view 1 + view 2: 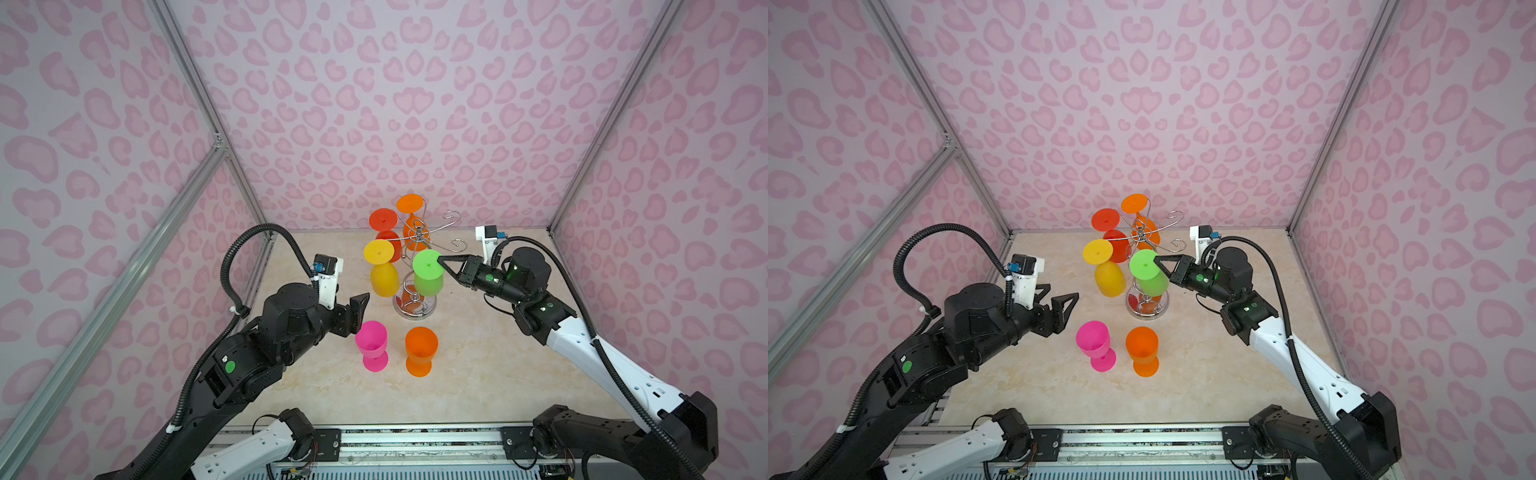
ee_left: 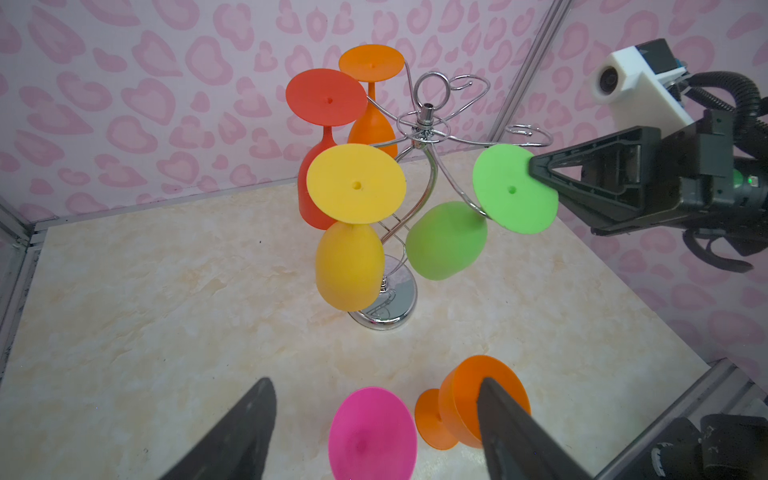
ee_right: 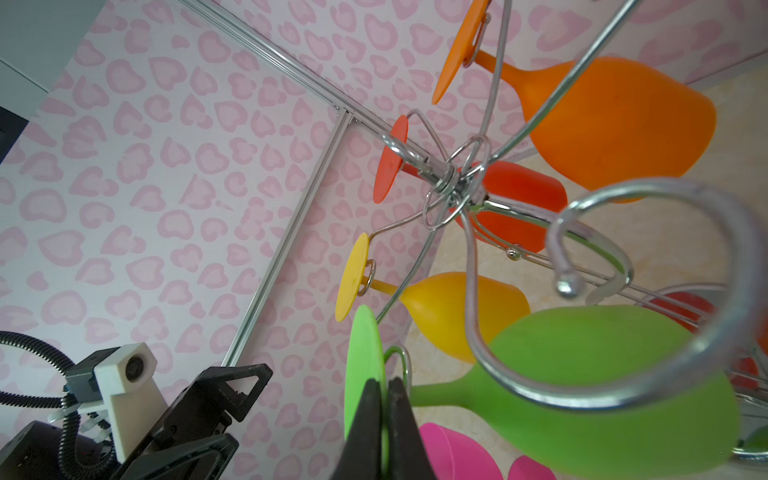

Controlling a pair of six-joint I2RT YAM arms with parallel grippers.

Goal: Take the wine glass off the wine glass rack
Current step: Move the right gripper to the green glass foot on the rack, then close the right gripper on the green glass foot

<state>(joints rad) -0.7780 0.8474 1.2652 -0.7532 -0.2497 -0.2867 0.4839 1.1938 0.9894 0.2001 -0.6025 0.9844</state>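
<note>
Now the right gripper [image 1: 440, 260] is pinching the green wine glass [image 1: 428, 277] by its foot, near-right on the rack [image 1: 419, 237].

Rack base [image 1: 405, 312] partly behind green glass [image 1: 428, 284]

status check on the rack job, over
Right gripper shut on green wine glass foot; left gripper open, empty. Glass hangs on wine glass rack, stem in hook. Yellow glass hangs close beside; pink glass stands on table nearby.
</note>
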